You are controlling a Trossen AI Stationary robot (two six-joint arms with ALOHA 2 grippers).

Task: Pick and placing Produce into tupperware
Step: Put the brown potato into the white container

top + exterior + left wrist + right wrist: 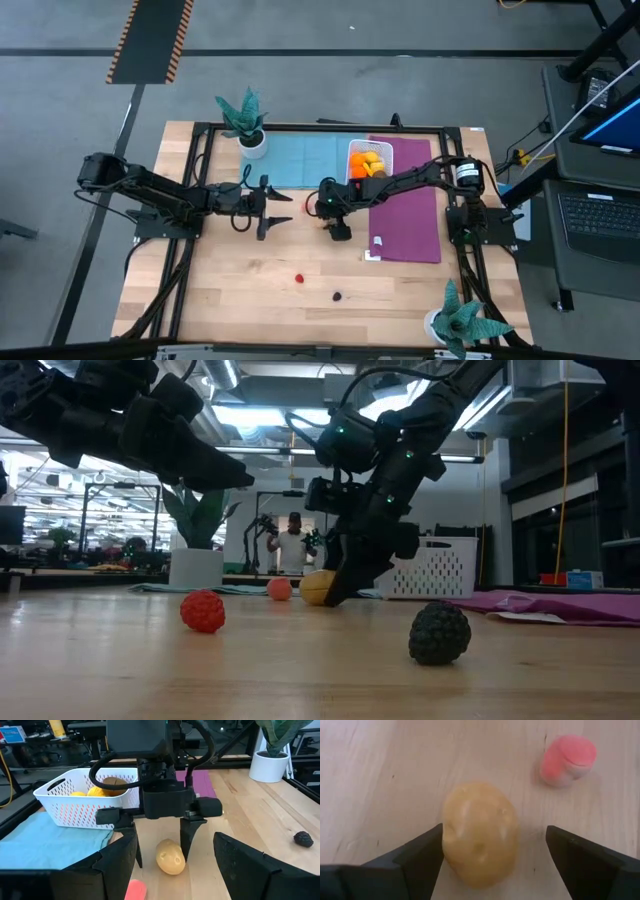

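Berries come first at the near edge of the wooden table (250,290): a dark bumpy one (439,632) and a red one (203,611), lying apart from each other and from everything else. Beyond them, around the middle of the table, the right gripper (162,842) points down with its fingers spread wide, straddling a yellow potato (480,834) that lies on the wood between them; one finger looks very close to the potato's side, though I cannot tell whether it touches. A small pink piece (567,759) lies just beside the potato. The left gripper (272,208) hovers above the table facing the right one from close by, its fingers parted and holding nothing. Farther back, the white basket-like tupperware (80,800) stands between a blue mat (300,160) and a purple mat (405,205), already holding several orange, yellow and brown pieces of produce (367,165). A potted plant (247,125) stands at the far left corner and another plant (462,320) at the near right one. In the room behind the table a person (292,545) stands some way off.
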